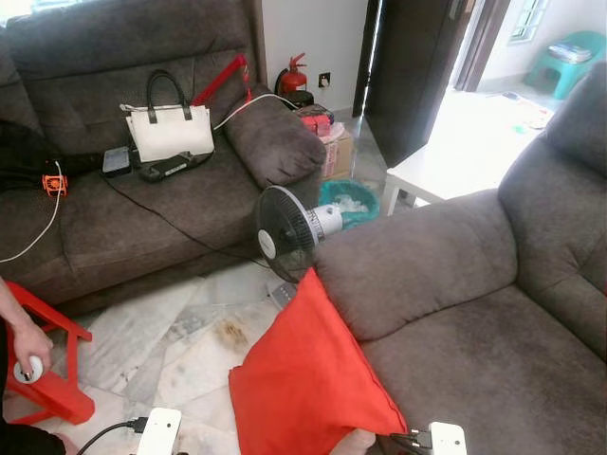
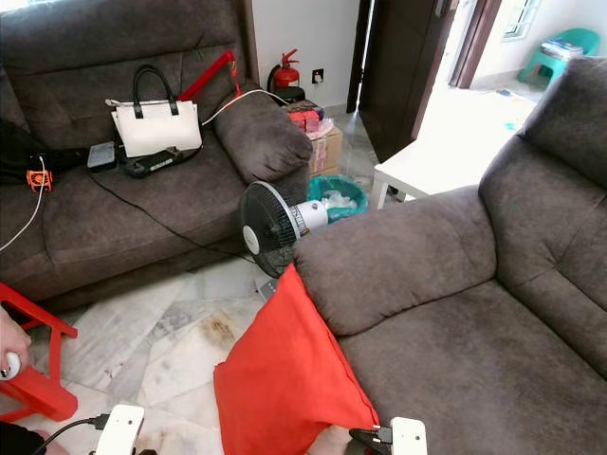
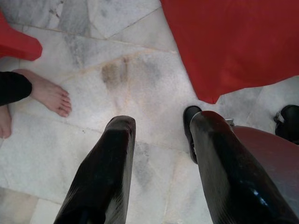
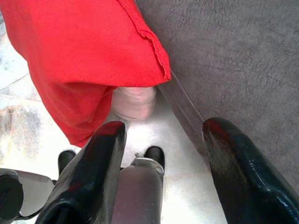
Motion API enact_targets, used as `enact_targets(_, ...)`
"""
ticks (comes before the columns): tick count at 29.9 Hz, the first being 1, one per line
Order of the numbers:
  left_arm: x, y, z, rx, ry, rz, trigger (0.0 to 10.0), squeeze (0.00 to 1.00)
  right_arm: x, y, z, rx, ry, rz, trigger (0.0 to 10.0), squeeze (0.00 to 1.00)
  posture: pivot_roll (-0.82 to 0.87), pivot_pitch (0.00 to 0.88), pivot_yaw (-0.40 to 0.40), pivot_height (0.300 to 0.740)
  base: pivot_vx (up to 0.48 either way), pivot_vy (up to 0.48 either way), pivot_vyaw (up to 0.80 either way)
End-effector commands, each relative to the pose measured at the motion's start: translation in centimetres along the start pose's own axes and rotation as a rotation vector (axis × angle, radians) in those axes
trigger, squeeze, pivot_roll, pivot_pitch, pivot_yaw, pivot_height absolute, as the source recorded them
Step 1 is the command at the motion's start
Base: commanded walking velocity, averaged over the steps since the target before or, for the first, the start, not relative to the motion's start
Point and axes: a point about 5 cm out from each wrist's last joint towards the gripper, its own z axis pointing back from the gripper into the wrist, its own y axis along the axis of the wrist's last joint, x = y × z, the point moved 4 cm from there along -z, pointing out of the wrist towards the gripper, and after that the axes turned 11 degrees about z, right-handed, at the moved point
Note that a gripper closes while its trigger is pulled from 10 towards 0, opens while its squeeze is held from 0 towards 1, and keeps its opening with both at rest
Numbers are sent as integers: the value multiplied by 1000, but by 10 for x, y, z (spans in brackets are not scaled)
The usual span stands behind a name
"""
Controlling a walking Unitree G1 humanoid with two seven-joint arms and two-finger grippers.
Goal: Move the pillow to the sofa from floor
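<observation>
Pillow [image 4: 79, 56] just ahead of open right end effector [image 4: 161, 154], untouched.

Head stereo pair: I look forward and down, both eyes sharing the red pillow [image 1: 308, 384] against the near sofa [image 1: 493, 313]. Wrist cameras: each close, looking along its fingers at marble floor [image 3: 154, 88] and pillow.

A bright red square fabric pillow [image 2: 285, 384] stands on the pale marble floor [image 2: 161, 346], leaning against the front of a grey-brown suede sofa [image 2: 455, 322]. A black-grilled table fan [image 2: 267, 227] stands just behind it, beside a second matching sofa [image 2: 123, 199] carrying a white leather handbag [image 2: 156, 123].
</observation>
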Motion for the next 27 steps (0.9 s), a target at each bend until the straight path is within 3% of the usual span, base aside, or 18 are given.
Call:
enact_targets(1,1,1,0,8,1,-7,10000,0,0,3,-1,13,-2,-12,10000,0,63,0,-11,740,0,0,0)
enact_targets(5,0,4,0,32,9,5,10000,0,0,4,0,25,-10,-18,10000,0,54,0,-8,740,0,0,0)
enact_targets(9,-4,9,2,107,46,142,10000,0,2,9,1,75,-36,-49,10000,0,56,0,-13,740,0,0,0)
enact_targets(12,-7,29,4,241,66,212,10000,0,8,20,4,185,-91,-84,10000,0,51,0,-13,740,0,0,0)
enact_targets(13,-4,58,4,331,51,214,10000,0,9,23,5,205,-102,-87,10000,0,50,0,-13,740,0,0,0)
enact_targets(15,-6,125,13,527,58,134,10000,0,11,26,6,235,-117,-103,10000,0,50,0,-13,740,0,0,0)
enact_targets(18,-1,175,28,704,38,28,10000,0,15,32,9,296,-153,-123,10000,0,56,0,-13,740,0,0,0)
enact_targets(19,5,186,34,761,10,11,10000,0,23,47,8,315,-214,-26,10000,0,54,0,-12,740,0,0,0)
enact_targets(20,6,188,36,774,3,8,10000,0,26,51,8,321,-232,1,10000,0,54,0,-12,740,0,0,0)
enact_targets(22,9,196,42,825,-17,10,10000,0,47,114,10,514,-232,-48,10000,0,50,0,-11,740,0,0,0)
enact_targets(23,10,204,50,893,-38,15,10000,0,56,151,20,668,-228,-65,10000,0,47,0,-12,740,0,0,0)
enact_targets(24,10,204,50,893,-38,15,10000,0,56,151,20,668,-228,-65,10000,0,47,0,-12,740,0,0,0)
enact_targets(27,15,216,67,1011,-67,-13,10000,0,54,167,34,793,-231,-43,10000,0,47,0,-16,740,0,0,0)
